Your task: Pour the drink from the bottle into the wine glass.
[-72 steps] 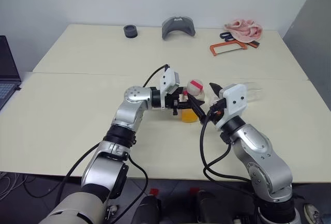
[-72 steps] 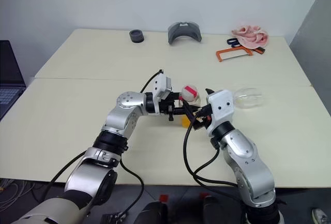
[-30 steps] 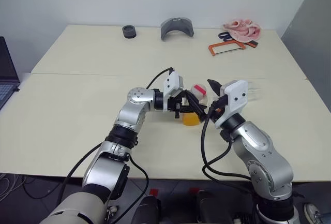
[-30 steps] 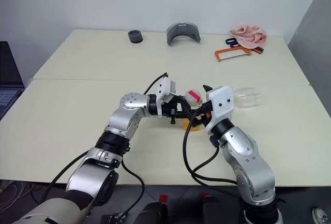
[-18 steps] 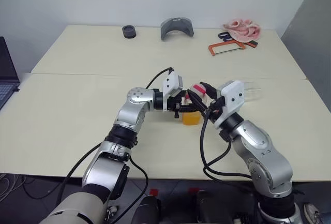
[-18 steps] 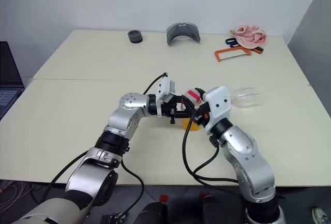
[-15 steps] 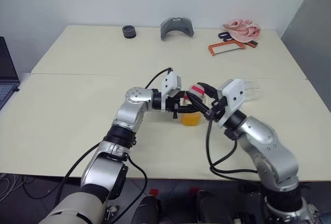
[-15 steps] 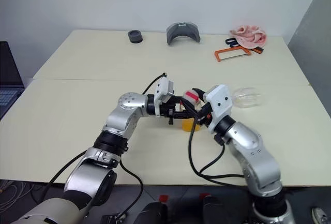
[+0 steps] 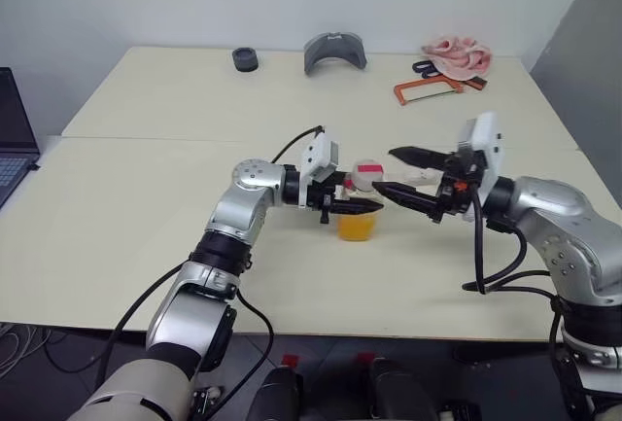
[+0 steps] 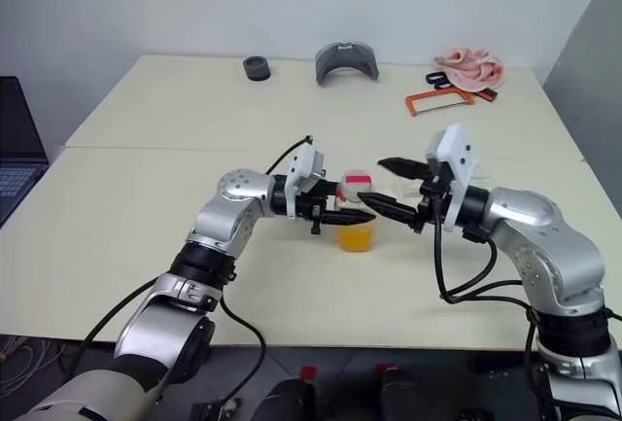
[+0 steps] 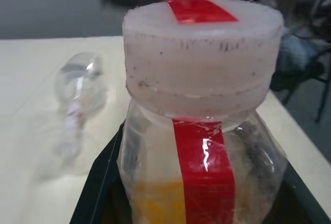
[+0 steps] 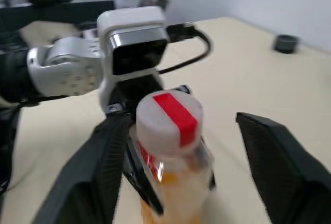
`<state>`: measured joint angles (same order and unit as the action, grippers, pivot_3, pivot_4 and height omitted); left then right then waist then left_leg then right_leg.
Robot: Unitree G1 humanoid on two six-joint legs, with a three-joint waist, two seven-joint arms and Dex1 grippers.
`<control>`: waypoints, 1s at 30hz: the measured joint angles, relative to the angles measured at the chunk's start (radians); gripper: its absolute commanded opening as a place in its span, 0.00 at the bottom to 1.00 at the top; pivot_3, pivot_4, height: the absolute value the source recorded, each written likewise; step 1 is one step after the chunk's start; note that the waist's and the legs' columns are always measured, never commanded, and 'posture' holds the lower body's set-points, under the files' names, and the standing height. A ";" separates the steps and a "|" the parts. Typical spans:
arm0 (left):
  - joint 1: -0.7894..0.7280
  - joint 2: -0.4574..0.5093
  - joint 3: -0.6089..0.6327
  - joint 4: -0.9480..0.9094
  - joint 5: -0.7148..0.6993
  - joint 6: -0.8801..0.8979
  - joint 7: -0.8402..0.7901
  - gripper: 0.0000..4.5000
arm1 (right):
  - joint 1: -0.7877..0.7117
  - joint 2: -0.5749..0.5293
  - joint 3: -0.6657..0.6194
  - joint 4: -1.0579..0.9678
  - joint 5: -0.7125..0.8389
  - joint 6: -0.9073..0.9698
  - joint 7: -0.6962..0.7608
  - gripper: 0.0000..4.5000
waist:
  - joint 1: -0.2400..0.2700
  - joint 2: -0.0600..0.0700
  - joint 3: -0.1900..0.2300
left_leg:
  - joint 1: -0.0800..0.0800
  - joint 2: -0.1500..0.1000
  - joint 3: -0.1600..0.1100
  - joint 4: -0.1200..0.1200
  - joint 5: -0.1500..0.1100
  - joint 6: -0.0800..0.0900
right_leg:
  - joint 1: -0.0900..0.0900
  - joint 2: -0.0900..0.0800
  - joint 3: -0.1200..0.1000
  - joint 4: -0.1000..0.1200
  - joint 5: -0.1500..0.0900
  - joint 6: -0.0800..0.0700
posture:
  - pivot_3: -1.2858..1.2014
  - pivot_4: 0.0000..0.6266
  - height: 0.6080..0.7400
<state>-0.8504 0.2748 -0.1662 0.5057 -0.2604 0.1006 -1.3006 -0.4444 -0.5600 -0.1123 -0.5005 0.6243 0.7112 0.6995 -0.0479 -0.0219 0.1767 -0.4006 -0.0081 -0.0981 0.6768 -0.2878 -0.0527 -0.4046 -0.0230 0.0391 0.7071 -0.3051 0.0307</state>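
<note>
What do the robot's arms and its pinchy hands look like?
Both arms are shiny silver metal with rounded joints and black rings between the segments. Each wrist carries a white boxy block, and loose black cables loop alongside. The left gripper and the right gripper each have two long black fingers that taper to pointed tips.

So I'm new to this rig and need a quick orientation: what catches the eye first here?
Mid-table, the left claw is shut on a small bottle of orange drink, its red-striped white cap on. The right claw gapes open just beside that cap. A clear wine glass lies on its side on the table beyond.
</note>
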 measured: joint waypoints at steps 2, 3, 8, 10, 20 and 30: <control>0.000 -0.015 0.002 0.006 0.007 -0.004 0.030 0.40 | 0.071 0.048 -0.022 -0.118 0.028 0.017 -0.090 0.85 | 0.001 0.000 0.000 | 0.000 0.000 -0.001 0.000 0.000 0.000 | 0.000 0.000 -0.001 0.001 0.000 0.000 | 0.52 0.24 1.00; 0.000 -0.019 0.001 0.011 0.011 -0.006 0.041 0.40 | 0.102 0.066 -0.015 -0.162 0.036 0.025 -0.119 0.85 | 0.001 0.000 0.000 | 0.000 0.000 -0.001 0.000 0.000 0.000 | 0.000 0.000 0.000 0.002 0.000 0.000 | 0.52 0.24 1.00; -0.002 -0.044 0.001 0.032 0.026 -0.021 0.069 0.40 | 0.190 0.150 0.140 -0.278 -0.118 0.013 -0.338 0.85 | -0.004 0.000 0.000 | 0.002 0.000 0.000 0.001 0.000 0.000 | 0.000 0.001 0.001 0.006 0.000 0.000 | 0.52 0.24 1.00; -0.005 -0.046 0.001 0.043 0.028 -0.021 0.067 0.40 | 0.190 0.203 0.184 -0.263 -0.213 -0.019 -0.426 0.85 | -0.005 0.000 0.000 | 0.003 0.000 0.000 0.001 0.000 0.000 | 0.000 0.002 0.001 0.006 0.000 0.000 | 0.52 0.24 1.00; -0.027 -0.064 -0.004 0.076 0.043 -0.047 0.057 0.40 | 0.191 0.296 0.285 -0.191 -0.425 -0.102 -0.554 0.85 | -0.006 0.000 0.000 | 0.003 0.000 0.000 0.001 0.000 0.000 | 0.000 0.002 0.001 0.006 0.000 0.000 | 0.52 0.24 1.00; -0.027 -0.064 -0.004 0.085 0.054 -0.066 0.049 0.40 | 0.182 0.356 0.275 -0.151 -0.411 -0.061 -0.548 0.85 | -0.006 0.000 0.000 | 0.003 0.000 0.000 0.001 0.000 0.000 | 0.000 0.002 0.001 0.006 0.000 0.000 | 0.52 0.24 1.00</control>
<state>-0.8775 0.2109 -0.1700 0.5910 -0.2060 0.0343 -1.2514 -0.2622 -0.2044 0.1625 -0.6517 0.2130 0.6501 0.1515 -0.0542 -0.0217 0.1766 -0.3981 -0.0079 -0.0983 0.6781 -0.2875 -0.0528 -0.4048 -0.0206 0.0400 0.7131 -0.3054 0.0309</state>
